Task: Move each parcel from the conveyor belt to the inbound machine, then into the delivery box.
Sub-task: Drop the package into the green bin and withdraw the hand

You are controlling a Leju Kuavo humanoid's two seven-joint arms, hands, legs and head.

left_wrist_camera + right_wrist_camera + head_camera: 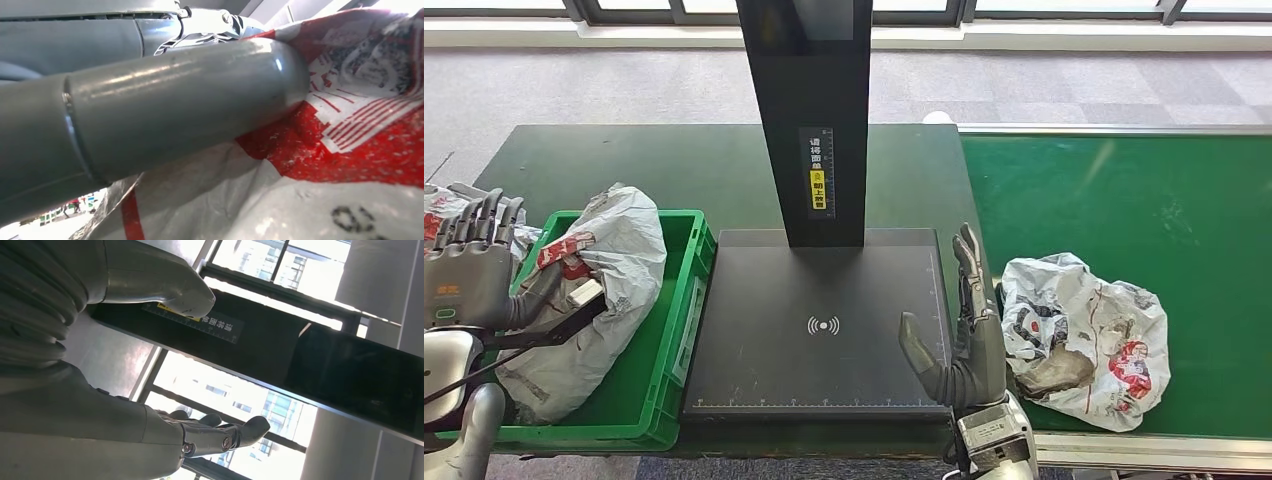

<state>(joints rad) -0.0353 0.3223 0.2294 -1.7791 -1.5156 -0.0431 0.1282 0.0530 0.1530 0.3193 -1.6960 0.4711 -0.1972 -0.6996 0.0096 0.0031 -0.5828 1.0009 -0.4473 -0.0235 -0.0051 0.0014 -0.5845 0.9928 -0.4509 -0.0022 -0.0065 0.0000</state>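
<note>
A crumpled grey-white parcel (619, 285) with red print lies in the green delivery box (692, 300) at the left. My left hand (469, 270) stands at the box's outer side with its fingers upright and apart, and its thumb touches the parcel. In the left wrist view the thumb (175, 105) lies against the red-and-white parcel (360, 150). A second white parcel (1084, 340) rests on the green conveyor belt (1124, 190). My right hand (964, 335) is upright and open at the right edge of the inbound machine's black plate (824, 290), just left of that parcel, holding nothing.
The machine's black column (809, 120) rises from the back of the plate; the right wrist view shows this column (310, 355) beyond my right hand (75, 405). Another bit of red-and-white wrapping (439, 205) lies at the far left behind my left hand. Dark table surrounds the machine.
</note>
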